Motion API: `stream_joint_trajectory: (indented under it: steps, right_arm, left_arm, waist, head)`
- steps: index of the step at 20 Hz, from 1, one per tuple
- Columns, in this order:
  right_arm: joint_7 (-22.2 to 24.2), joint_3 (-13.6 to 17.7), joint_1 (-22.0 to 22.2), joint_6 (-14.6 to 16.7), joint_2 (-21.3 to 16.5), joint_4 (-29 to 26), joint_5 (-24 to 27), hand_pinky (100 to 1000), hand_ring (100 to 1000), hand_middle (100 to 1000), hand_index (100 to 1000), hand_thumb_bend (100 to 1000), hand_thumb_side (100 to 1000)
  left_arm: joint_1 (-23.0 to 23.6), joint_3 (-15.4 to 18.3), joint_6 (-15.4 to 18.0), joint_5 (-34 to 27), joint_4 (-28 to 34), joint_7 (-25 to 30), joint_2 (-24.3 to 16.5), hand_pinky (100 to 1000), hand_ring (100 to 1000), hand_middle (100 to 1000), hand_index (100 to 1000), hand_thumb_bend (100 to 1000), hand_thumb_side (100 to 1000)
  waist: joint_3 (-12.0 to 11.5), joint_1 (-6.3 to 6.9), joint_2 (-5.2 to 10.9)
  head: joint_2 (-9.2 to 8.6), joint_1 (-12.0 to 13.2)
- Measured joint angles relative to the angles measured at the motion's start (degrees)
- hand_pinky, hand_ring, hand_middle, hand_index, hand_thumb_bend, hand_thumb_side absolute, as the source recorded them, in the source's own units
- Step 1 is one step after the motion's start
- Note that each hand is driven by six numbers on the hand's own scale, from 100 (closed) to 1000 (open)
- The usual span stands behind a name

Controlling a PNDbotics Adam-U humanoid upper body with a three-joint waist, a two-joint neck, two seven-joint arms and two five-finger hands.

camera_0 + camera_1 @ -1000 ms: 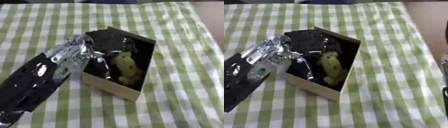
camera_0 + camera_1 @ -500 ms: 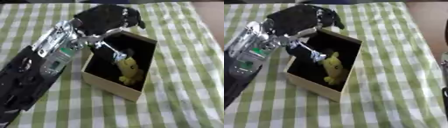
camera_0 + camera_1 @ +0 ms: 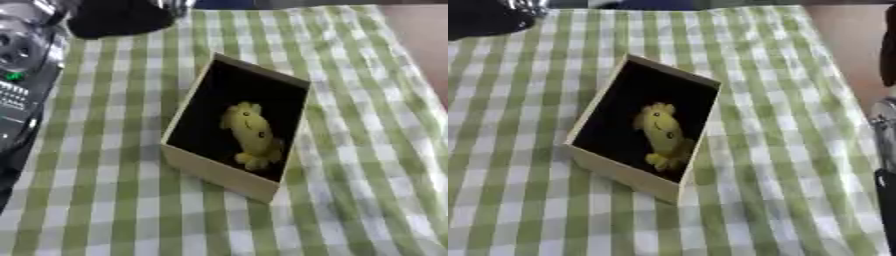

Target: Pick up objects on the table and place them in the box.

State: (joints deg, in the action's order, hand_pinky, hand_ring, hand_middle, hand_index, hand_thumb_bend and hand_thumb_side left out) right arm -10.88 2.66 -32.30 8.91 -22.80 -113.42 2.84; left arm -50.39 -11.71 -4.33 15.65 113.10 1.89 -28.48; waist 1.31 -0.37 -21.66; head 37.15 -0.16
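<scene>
In the left eye view, a table covered with a green-and-white checked cloth [image 3: 105, 200] fills the picture. Near the middle stands an open rectangular cardboard box [image 3: 223, 175] with pale tan walls and a black lining, set at a slant to the table's edges. Inside it, on the black floor towards the nearer end, lies a small yellow soft toy with a smiling face [image 3: 251, 134], diagonally across the box. The robot's left hand [image 3: 118, 16], black and blurred, shows at the upper left corner, raised above the cloth and well apart from the box. Whether its fingers are spread or curled cannot be told. Below it, the silver and black forearm [image 3: 22, 75] runs down the left edge of the picture.

In the right eye view, the same box and toy sit slightly left of centre. Only a dark part of the left hand shows at the top left corner. Along the right edge, beyond the cloth, parts of the robot's right hand [image 3: 884, 130] show, black and silver. Its fingers cannot be made out.
</scene>
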Motion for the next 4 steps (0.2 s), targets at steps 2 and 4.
stream_joint_trajectory:
  steps: [2, 4]
  right_arm:
    - [0.0, 0.0, 0.0, 0.2, -0.2, 0.0, -0.1, 768, 786, 707, 867, 100, 1000]
    - [-0.1, 0.2, 0.0, 0.3, -0.2, 0.0, -0.2, 768, 786, 707, 867, 100, 1000]
  left_arm:
    - [3.2, 3.1, 0.6, -6.3, 0.4, -5.2, -0.5, 565, 687, 726, 812, 276, 448]
    - [6.3, 6.0, 2.3, -11.8, 0.4, -11.2, -0.9, 573, 697, 735, 820, 322, 468]
  waist:
    - [-0.5, -0.09, 0.0]
    - [-1.0, -0.12, 0.0]
  head:
    - [0.08, 0.0]
    - [0.08, 0.0]
